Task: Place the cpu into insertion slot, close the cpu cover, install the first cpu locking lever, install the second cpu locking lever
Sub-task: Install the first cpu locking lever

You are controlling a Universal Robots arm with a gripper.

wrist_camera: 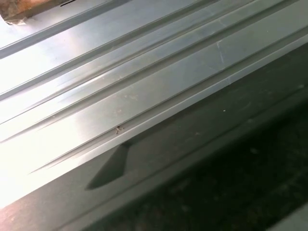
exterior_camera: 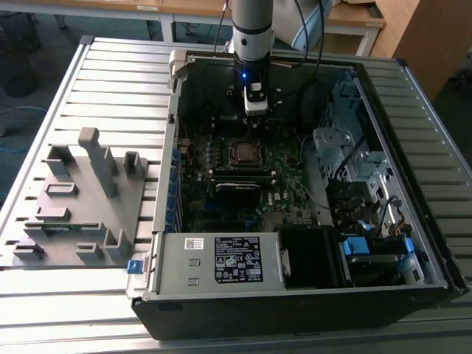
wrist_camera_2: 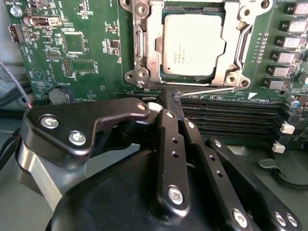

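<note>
The cpu (wrist_camera_2: 192, 43), a silver-grey square, lies in the insertion slot (exterior_camera: 243, 153) on the green motherboard (wrist_camera_2: 82, 53). The silvery cpu cover (wrist_camera_2: 232, 72) lies flat around it, framing its top. A thin silvery locking lever (wrist_camera_2: 211, 89) runs along the socket edge nearest the memory slots. In the second wrist view my gripper (wrist_camera_2: 172, 98) has its black fingers (wrist_camera_2: 166, 125) pressed together, and their tips sit at the hooked end of that lever. In the exterior view the gripper (exterior_camera: 253, 110) hangs inside the open computer case, just beyond the socket.
Long black memory slots (wrist_camera_2: 231, 115) lie between my gripper and the socket. The case (exterior_camera: 413, 147) holds a power supply (exterior_camera: 236, 258) at the front and drive cages (exterior_camera: 346, 147) on the exterior view's right. A grey fixture (exterior_camera: 81, 199) rests on the slatted table (wrist_camera: 144, 72).
</note>
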